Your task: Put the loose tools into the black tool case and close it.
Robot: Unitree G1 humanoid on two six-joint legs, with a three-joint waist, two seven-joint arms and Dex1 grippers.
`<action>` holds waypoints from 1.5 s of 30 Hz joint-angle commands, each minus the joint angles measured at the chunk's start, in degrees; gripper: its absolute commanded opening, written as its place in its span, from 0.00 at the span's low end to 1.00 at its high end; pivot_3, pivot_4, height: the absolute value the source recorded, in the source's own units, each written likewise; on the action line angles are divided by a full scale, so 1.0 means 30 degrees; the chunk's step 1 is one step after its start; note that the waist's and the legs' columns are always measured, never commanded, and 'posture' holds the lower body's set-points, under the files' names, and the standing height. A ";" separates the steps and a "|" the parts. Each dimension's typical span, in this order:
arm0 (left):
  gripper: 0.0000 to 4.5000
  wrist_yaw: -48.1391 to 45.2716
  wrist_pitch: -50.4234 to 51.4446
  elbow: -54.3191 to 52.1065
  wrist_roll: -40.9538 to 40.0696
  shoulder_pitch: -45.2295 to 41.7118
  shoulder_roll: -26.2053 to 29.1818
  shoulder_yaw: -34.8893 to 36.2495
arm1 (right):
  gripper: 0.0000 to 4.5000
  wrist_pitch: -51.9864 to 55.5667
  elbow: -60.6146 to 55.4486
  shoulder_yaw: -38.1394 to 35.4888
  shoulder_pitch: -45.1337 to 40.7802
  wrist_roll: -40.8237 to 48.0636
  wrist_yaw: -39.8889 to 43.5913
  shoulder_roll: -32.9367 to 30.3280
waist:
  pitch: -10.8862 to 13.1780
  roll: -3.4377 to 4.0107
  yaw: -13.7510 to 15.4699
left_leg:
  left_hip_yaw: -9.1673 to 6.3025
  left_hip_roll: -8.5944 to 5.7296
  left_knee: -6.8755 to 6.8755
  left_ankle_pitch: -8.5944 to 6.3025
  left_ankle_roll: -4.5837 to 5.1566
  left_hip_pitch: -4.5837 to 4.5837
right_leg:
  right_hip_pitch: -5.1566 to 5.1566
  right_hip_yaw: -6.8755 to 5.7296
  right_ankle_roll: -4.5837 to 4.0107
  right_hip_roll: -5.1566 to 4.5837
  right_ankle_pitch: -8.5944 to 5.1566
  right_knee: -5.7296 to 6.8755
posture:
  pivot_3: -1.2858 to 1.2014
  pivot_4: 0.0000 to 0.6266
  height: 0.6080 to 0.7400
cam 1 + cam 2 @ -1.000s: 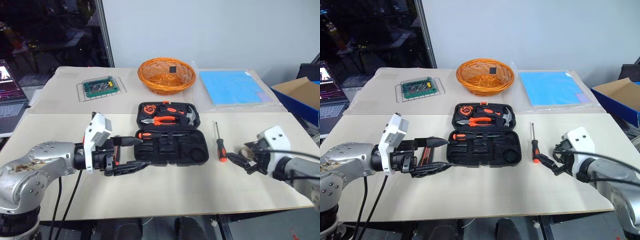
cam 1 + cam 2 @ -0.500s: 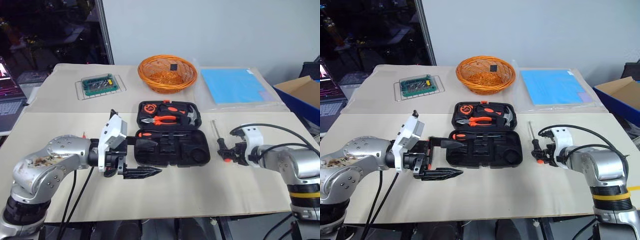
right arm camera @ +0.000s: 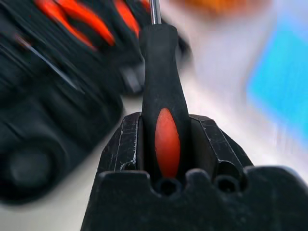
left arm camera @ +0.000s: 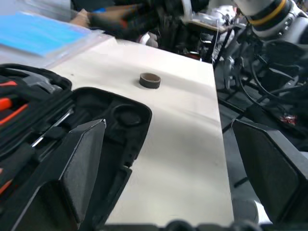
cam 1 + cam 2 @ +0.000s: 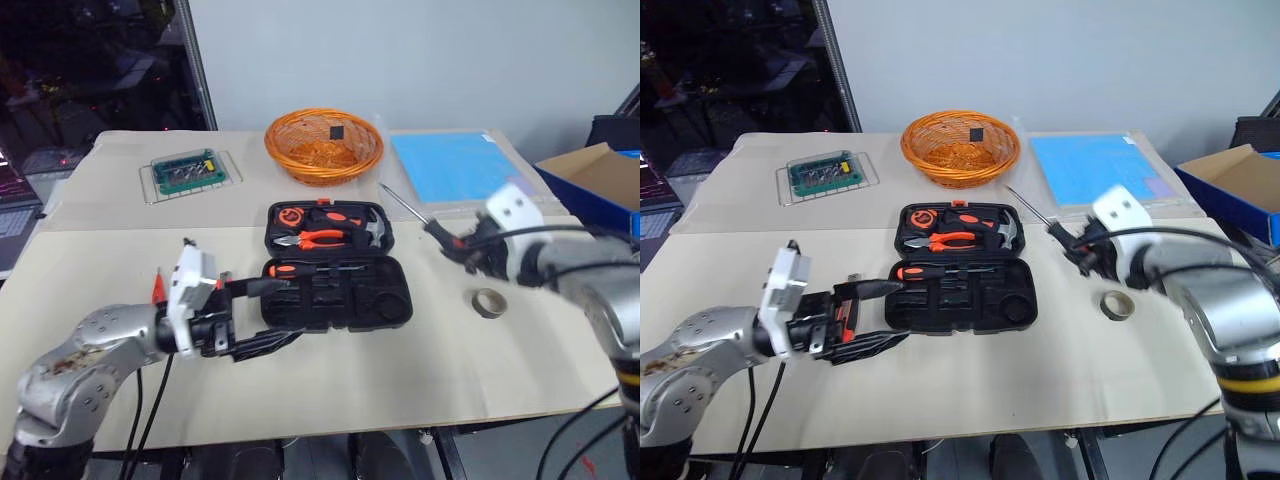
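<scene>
Head views: right gripper (image 5: 1077, 247) pinches a screwdriver (image 5: 1045, 222) by its handle, above the tabletop (image 5: 970, 370), right of the open tool case (image 5: 960, 275). Tape roll (image 5: 1114, 305) lies near. Left gripper (image 5: 865, 318) spread beside the case.

Left wrist view: fingers (image 4: 79, 166) wide apart.

Right wrist view: handle clamped low; shaft may swing, miss the recess.

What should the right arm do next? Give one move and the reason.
Probably carry the screwdriver left over the open black tool case and lower it toward a free recess: the right gripper already clamps its handle, lifted off the table beside the case.
</scene>
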 commanded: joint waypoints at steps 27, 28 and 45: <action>1.00 0.0366 -0.0978 -0.1427 -0.1416 0.2227 0.1246 0.2675 | 0.65 -0.8455 0.8332 0.2700 -0.2233 -0.5471 0.9353 0.3833 | 0.0024 -0.0009 0.0464 | 0.0034 -0.0036 -0.0012 -0.0025 -0.0052 0.0012 | -0.0018 -0.0021 -0.0077 -0.0059 0.0057 0.0078 | 0.52 0.24 1.00; 1.00 0.0407 -0.0988 -0.1394 -0.1392 0.2176 0.1219 0.2616 | 0.65 -0.7693 0.7697 0.2101 -0.2196 -0.4905 0.9424 0.3776 | 0.0027 -0.0007 0.0454 | 0.0034 -0.0036 -0.0012 -0.0025 -0.0052 -0.0020 | -0.0045 -0.0020 -0.0049 -0.0059 0.0073 0.0077 | 0.52 0.24 1.00; 1.00 0.0926 -0.1490 -0.0745 -0.0830 0.2353 0.1071 0.2766 | 0.01 -0.3331 0.1043 0.0748 0.4672 -0.5801 -0.0026 0.7272 | 0.0027 -0.0005 0.0496 | 0.0034 -0.0036 -0.0021 -0.0027 -0.0061 -0.0026 | -0.0051 -0.0021 -0.0021 -0.0052 0.0082 0.0088 | 0.52 0.24 1.00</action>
